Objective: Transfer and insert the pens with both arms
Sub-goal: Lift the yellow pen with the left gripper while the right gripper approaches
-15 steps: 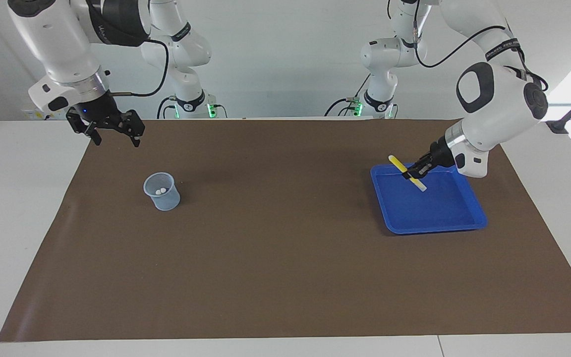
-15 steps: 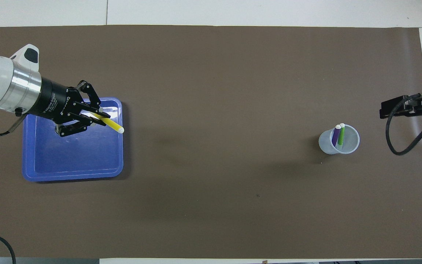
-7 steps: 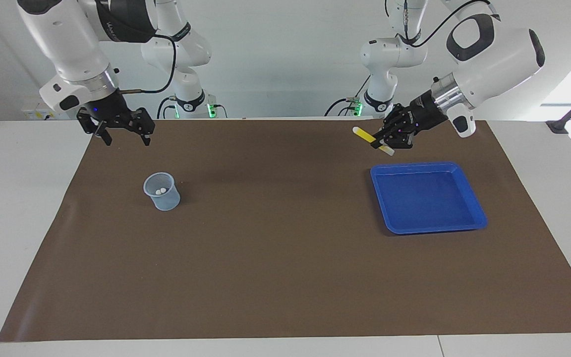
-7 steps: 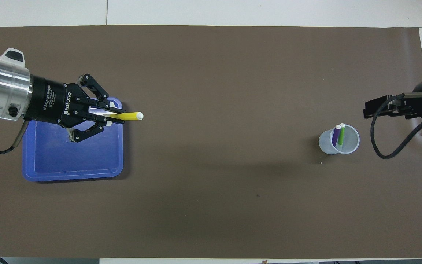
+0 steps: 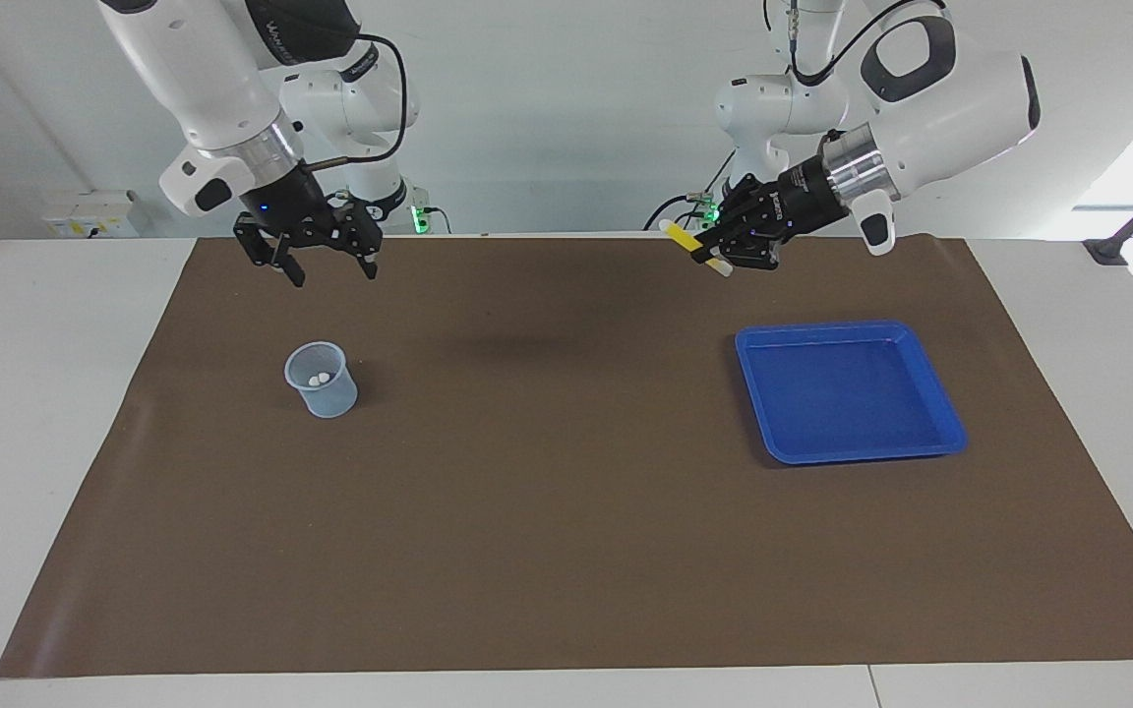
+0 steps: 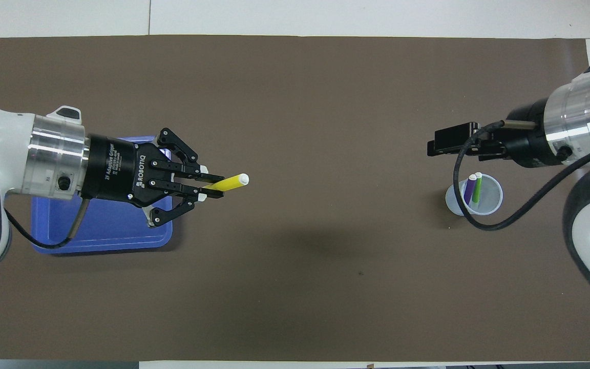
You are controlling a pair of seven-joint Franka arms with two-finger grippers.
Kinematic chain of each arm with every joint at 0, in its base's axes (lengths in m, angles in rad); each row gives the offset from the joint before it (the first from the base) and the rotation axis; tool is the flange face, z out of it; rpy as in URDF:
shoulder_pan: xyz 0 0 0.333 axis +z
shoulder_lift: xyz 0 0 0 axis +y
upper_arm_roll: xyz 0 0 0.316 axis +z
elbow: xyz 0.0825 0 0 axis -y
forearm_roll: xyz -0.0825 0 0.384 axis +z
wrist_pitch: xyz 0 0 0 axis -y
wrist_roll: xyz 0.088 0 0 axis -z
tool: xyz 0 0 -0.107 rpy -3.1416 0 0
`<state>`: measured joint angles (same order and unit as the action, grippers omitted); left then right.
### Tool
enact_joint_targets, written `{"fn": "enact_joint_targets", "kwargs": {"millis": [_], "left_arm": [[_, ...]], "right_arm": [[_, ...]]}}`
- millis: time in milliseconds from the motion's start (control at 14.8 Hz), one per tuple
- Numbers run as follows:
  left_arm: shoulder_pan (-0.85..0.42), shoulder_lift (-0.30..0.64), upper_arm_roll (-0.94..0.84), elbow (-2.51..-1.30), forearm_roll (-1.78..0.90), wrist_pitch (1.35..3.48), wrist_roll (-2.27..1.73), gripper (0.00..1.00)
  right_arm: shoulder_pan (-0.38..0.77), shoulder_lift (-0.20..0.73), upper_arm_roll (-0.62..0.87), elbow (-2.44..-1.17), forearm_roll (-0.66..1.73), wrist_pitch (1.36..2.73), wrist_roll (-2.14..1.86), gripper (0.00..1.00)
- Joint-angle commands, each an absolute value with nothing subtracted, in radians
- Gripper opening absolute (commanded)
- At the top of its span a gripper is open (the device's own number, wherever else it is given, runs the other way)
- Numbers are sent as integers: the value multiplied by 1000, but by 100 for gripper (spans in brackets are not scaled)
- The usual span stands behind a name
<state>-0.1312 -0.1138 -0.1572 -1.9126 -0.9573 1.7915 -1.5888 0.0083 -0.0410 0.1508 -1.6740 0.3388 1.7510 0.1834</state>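
Holding the yellow pen [image 6: 226, 183] in my left gripper [image 5: 714, 258], I have my two fingers pressed tight on it. It is a thin, short pen, bright yellow, with a whitish tip at each end. One end pokes out past my fingertips [image 6: 208, 179] and points toward the middle of the table. The pen is tilted a bit, not flat. My left gripper is up in the air, over the brown mat [image 5: 547, 511], just off the edge of the blue tray [image 5: 940, 433]. The tray lies on the mat toward my left arm's end of the table. My right gripper [image 5: 327, 271] is up in the air too, over the mat beside the cup, and its fingers are spread wide with nothing in them. It points down. The clear cup [image 5: 321, 380] stands on the mat toward my right arm's end of the table, well apart from the tray. Two more pens stand in the cup, leaning on its wall: the purple pen [image 6: 470, 187] and the green pen [image 6: 477, 187], side by side with their whitish tips up. Between my two grippers there is only bare mat. The white bases of my two arms [image 5: 768, 138] stand at the edge of the table nearest me.
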Motion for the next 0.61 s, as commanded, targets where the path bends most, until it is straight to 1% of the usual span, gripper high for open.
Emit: {"fn": "enact_joint_targets", "kwargs": {"millis": [0,203,540], "left_arm": [[-222,-201,-149,-2051,-1023,1943,-1612,0],[-291,-239,-147,-2131,-1097,2074,-1621,0],[-353,-252,-149,-2169,-1141,2189,-1621,0]], "right_arm": [[-2,-40,205,-1672,420,1801,241,100],[-2,-43,273,-1678,509,1854,285,100],[0,-34,409,-1681,514,1959,417,100]]}}
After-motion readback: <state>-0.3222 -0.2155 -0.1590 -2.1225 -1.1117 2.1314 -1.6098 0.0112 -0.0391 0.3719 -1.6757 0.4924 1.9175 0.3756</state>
